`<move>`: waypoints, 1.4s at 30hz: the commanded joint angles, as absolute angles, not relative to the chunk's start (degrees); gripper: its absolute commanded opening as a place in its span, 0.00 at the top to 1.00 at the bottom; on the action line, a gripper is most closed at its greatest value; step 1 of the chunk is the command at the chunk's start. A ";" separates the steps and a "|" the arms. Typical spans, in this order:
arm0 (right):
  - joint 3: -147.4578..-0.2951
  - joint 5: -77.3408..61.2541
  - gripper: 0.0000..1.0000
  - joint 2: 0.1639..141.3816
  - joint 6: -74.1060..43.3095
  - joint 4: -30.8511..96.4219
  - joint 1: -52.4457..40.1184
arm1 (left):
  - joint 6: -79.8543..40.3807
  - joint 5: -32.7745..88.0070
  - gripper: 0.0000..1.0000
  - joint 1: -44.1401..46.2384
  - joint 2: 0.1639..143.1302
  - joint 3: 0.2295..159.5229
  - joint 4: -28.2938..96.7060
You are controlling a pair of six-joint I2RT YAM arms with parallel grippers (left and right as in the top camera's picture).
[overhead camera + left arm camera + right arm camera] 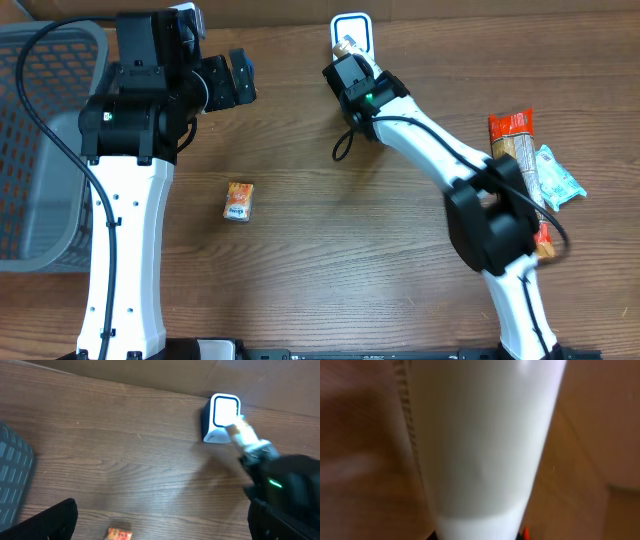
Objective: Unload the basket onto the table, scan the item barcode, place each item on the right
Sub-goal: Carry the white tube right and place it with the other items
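Though aiming only at the scan, noting first the small orange wrapped packet [238, 201] lying alone mid-table. Further out, holding the left gripper [243, 79] spread wide and empty, off to the side. Beyond, pinching a slim pale packet [243, 434] in the narrowly closed right gripper [348, 54], presenting it just before the white box scanner [220, 416] with the blue-rimmed window at the far edge. Judging the step best done by turning the wrist slowly, squaring the printed code to that window, pausing there, and avoiding bumping the housing.
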State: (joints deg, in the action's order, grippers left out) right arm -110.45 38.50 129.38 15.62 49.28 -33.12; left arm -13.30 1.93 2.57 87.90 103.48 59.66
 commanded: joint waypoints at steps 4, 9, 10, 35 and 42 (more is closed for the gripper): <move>-112.49 19.46 0.96 110.67 -10.02 68.10 -29.58 | -12.40 2.37 0.00 2.26 88.01 103.66 59.64; -109.93 12.03 0.96 110.59 -21.30 81.65 -23.03 | -12.40 2.37 0.00 2.26 88.01 103.66 59.64; -107.66 11.00 0.96 110.59 -21.26 82.26 -21.80 | -12.38 2.37 0.00 2.26 88.01 103.66 59.64; -82.04 10.81 0.09 110.54 -19.55 77.73 -3.95 | -12.38 2.37 0.00 2.26 88.01 103.66 59.64; -99.22 -2.17 0.09 110.45 -15.42 79.96 -5.78 | -12.40 2.37 0.00 2.26 88.01 103.66 59.64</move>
